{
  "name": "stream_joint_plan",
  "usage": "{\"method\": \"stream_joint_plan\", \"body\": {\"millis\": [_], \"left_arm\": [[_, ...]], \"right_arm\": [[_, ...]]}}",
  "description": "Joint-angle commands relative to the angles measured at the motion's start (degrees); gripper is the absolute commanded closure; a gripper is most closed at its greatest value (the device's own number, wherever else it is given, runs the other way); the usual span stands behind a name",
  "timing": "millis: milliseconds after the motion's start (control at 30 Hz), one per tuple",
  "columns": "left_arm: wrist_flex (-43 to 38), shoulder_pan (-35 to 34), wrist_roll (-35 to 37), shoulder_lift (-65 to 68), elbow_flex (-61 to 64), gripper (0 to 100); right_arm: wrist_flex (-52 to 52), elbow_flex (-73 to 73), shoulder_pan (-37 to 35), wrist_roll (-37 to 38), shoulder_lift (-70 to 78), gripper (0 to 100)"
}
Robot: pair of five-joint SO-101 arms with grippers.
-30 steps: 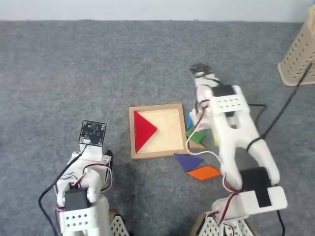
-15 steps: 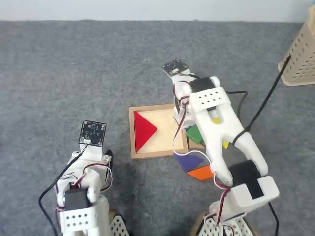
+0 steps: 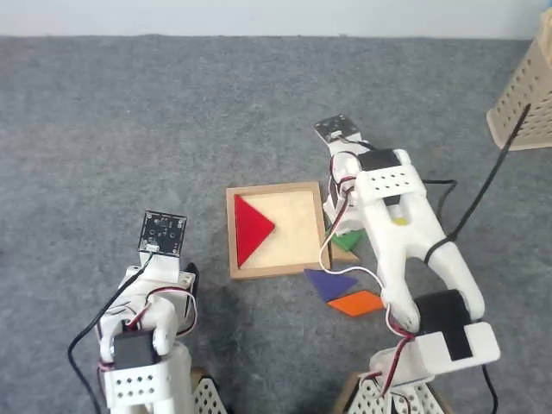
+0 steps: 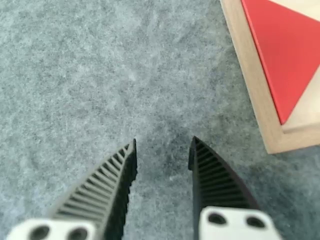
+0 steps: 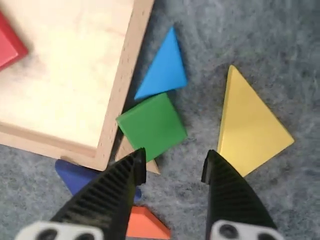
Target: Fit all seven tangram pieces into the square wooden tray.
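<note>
Jaws spread and empty, the right claw (image 5: 175, 156) hangs just outside the tray (image 5: 122, 90); the green square (image 5: 151, 125) lies directly ahead, just beside the tray's rim, yellow triangle (image 5: 250, 125) farther out (left claw (image 4: 162, 147), also spread, sits off the tray's opposite side, the farther arm).

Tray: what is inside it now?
One red triangle lies in the tray, against a wall; the rest is bare wood. The right arm covers part of the opposite rim.

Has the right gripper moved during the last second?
Yes. The right gripper swung in over the tray, then came back out beside it, above the green piece.
</note>
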Motion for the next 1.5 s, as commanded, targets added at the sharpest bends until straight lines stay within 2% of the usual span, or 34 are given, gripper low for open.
{"method": "stream_joint_plan", "body": {"millis": [0,633,767,867,1067,1133,1267,1467], "left_arm": [[0.26,0.09,-0.26,-0.35,-0.66,83],[0.26,0.09,-0.26,-0.35,-0.66,83],[0.26,0.09,-0.26,-0.35,-0.66,83],[0.26,0.09,-0.26,-0.35,-0.66,83],[0.26,0.09,-0.26,-0.35,-0.66,83],[0.26,0.09,-0.26,-0.35,-0.66,83],[0.26,0.09,-0.26,-0.35,-0.66,83],[0.26,0.09,-0.26,-0.35,-0.66,83]], "right_arm": [[-0.66,-0.35,0.48,-0.35,-3.3,81.8],[0.04,-0.53,1.01,0.26,-3.91,81.8],[2.95,-0.7,2.59,12.4,-6.2,81.7],[3.65,-0.7,3.82,17.41,-7.52,81.7],[3.12,-4.48,10.33,22.42,-6.02,80.7],[3.03,-4.75,12.88,24.18,-3.82,75.5],[1.45,-5.01,16.66,32.97,1.45,68.4],[-4.7,-5.01,16.92,33.85,7.52,68.1]]}}
